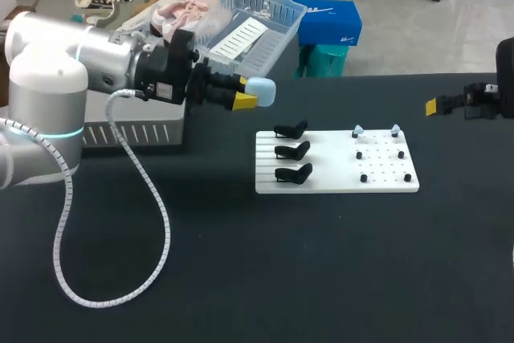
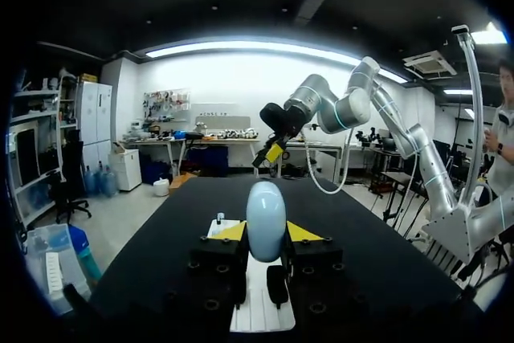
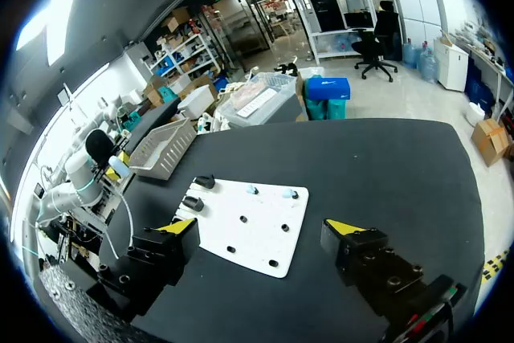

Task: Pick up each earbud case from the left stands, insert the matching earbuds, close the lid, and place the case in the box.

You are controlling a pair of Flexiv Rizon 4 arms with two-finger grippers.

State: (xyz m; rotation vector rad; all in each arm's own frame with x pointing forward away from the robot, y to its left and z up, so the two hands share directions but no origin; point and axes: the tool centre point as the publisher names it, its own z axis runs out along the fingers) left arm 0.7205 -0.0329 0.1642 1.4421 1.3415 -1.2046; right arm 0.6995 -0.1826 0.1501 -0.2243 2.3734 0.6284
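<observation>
The left gripper has its two yellow-tipped fingers pressed against either side of a pale blue earbud case. The case stands upright between them, held in the air above the black table, near the left end of the white board. Its lid looks shut, though the seam is hard to make out. On the board, three black stands sit in a column on the left side, and two pale earbuds rest on pegs along the far edge. A grey basket lies at the table's left, beneath the left arm. The right gripper hangs well off to the right of the board, its fingers spread wide apart.
</observation>
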